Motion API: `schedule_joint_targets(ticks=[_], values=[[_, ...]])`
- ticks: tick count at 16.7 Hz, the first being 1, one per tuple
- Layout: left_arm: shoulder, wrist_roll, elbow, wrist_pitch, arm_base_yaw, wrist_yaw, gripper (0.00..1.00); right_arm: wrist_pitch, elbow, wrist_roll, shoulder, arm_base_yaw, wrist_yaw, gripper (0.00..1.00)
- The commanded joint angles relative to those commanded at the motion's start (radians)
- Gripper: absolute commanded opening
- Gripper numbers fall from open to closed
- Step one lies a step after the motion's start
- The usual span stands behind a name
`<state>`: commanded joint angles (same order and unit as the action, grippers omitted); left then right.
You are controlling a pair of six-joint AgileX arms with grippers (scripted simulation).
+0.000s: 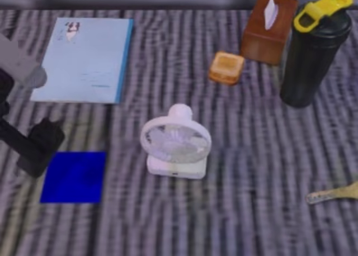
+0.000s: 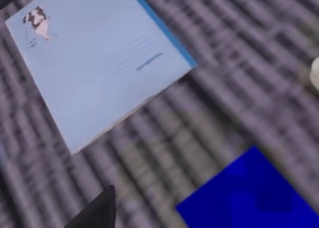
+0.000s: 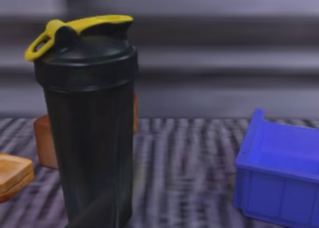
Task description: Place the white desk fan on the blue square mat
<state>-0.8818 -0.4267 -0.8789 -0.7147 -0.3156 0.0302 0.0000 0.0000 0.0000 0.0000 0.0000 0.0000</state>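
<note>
The white desk fan (image 1: 176, 147) stands upright on its rectangular base near the middle of the table, with nothing touching it. The blue square mat (image 1: 74, 176) lies flat to its left, bare. My left gripper (image 1: 39, 150) hovers at the mat's far-left corner, open and holding nothing. In the left wrist view one dark fingertip (image 2: 97, 213) shows beside the mat (image 2: 249, 193). My right gripper is outside the top view. Its wrist camera faces the black shaker bottle (image 3: 87, 123).
A pale-blue notebook (image 1: 84, 60) lies at the back left. A brown tissue box (image 1: 268, 29), a slice of toast (image 1: 226, 67) and a black shaker bottle with a yellow lid (image 1: 313, 55) stand at the back right. A yellowish tool (image 1: 333, 193) lies at the right edge. The right wrist view shows a blue bin (image 3: 279, 173).
</note>
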Motion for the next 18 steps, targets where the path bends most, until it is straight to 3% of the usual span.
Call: schedule_joint_targets(ticks=[10,18], values=[[-0.874,-0.423,-0.885,-0.584,-0.282,-0.01,1.0,0.0,0.0,0.0,0.0,0.0,0.0,1.0],[-1.241,-0.587,-1.206,-0.818,-0.382,-0.027,1.0,0.0,0.0,0.0,0.0,0.0,0.0,1.0]])
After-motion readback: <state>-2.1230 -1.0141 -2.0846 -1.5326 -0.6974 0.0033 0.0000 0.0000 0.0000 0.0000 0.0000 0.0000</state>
